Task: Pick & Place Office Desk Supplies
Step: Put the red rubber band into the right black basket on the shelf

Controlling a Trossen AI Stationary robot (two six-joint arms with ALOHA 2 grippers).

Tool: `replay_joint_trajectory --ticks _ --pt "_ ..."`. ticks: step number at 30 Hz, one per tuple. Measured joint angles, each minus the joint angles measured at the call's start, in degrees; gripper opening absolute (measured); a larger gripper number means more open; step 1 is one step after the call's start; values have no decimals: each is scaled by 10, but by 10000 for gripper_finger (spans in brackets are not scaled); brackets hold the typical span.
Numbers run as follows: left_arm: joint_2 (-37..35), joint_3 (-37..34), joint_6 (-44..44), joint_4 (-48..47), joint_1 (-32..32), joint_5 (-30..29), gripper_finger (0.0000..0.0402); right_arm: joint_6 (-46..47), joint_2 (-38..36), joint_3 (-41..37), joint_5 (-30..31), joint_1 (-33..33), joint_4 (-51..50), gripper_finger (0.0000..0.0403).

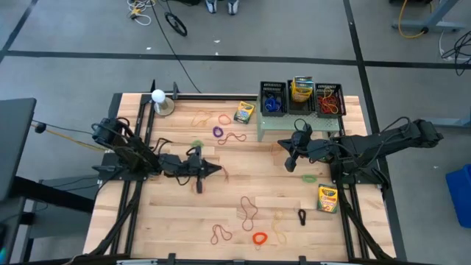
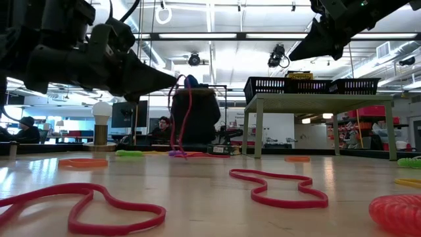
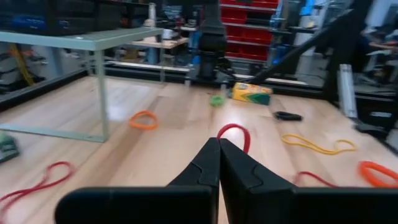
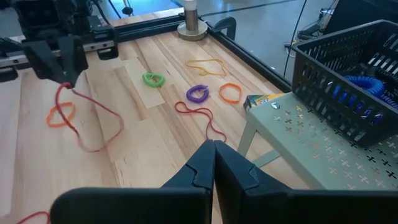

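Three black baskets [image 1: 300,99]; three crayon boxes [image 1: 327,199]; perhaps ten rubber-band loops [image 1: 249,212]

Pale green perforated stand [image 1: 298,124] at the far right of wooden table [image 1: 176,221], bearing three black baskets [image 1: 272,97]; white ball on round base [image 1: 159,101] at far left corner.

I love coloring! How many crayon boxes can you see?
3. One crayon box lies on the table left of the green stand, one near the right arm, one in the middle basket. More may hide there.
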Motion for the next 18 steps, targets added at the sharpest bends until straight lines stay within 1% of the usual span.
replay_joint_trajectory --ticks 2,11,15,18 --pt "0 0 -9 0 0 8 5 0 0 0 0 0 0 11" --pt "0 3 -36 1 -10 3 5 0 0 0 0 0 0 11" --pt "0 21 -55 -7 -6 2 5 0 0 0 0 0 0 11" --pt "0 48 -51 -43 5 6 5 0 0 0 0 0 0 11"
